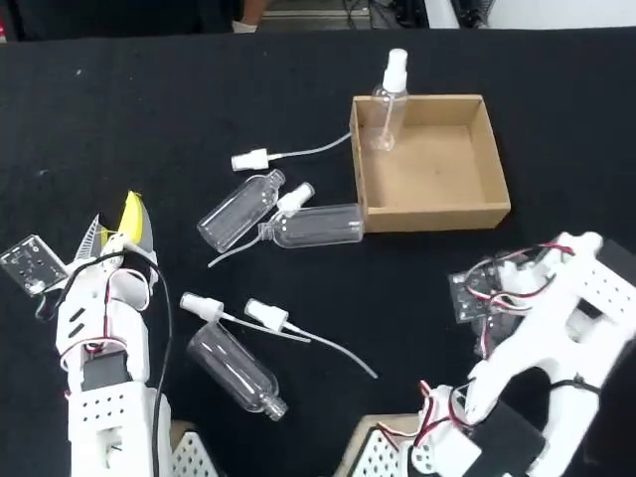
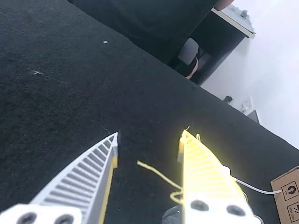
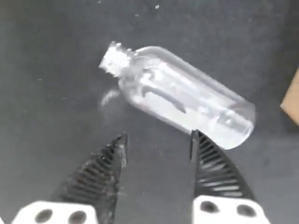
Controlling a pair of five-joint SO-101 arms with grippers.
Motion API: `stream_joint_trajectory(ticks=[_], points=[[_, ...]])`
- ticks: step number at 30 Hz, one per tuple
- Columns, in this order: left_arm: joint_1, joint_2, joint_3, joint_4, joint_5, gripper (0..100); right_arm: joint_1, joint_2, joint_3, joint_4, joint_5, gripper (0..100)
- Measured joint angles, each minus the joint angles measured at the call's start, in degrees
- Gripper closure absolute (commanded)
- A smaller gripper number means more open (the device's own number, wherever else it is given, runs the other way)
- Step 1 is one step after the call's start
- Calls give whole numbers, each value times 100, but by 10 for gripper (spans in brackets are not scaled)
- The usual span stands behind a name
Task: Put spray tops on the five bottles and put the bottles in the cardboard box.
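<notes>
Over the table (image 1: 99, 99), left hand (image 2: 149, 136) and right hand (image 3: 158, 139) both agape and empty, the latter near a capless bottle (image 3: 182, 100).

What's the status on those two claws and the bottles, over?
Left gripper open, empty. Right gripper open, topless bottle lying just beyond it. One topped bottle stands in the cardboard box. Nothing between right gripper and its bottle.

Sprayer-topped bottle (image 1: 388, 104) stands in cardboard box (image 1: 437, 216); four bottles (image 1: 238, 211) lie outside
</notes>
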Motion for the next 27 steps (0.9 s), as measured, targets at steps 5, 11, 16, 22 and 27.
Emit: stream_joint_trajectory(ticks=[5,11,16,22,27], points=[[0,0,0,0,-9,791,-264,-193,255,-607,-1011,680],[18,0,0,0,-9,791,-352,-202,668,-932,-1125,708],[18,0,0,0,-9,791,-352,-202,721,-958,-809,708],[18,0,0,0,-9,791,-378,-202,809,-1002,-747,707],[18,0,0,0,-9,791,-440,-211,1538,-1820,-747,707]])
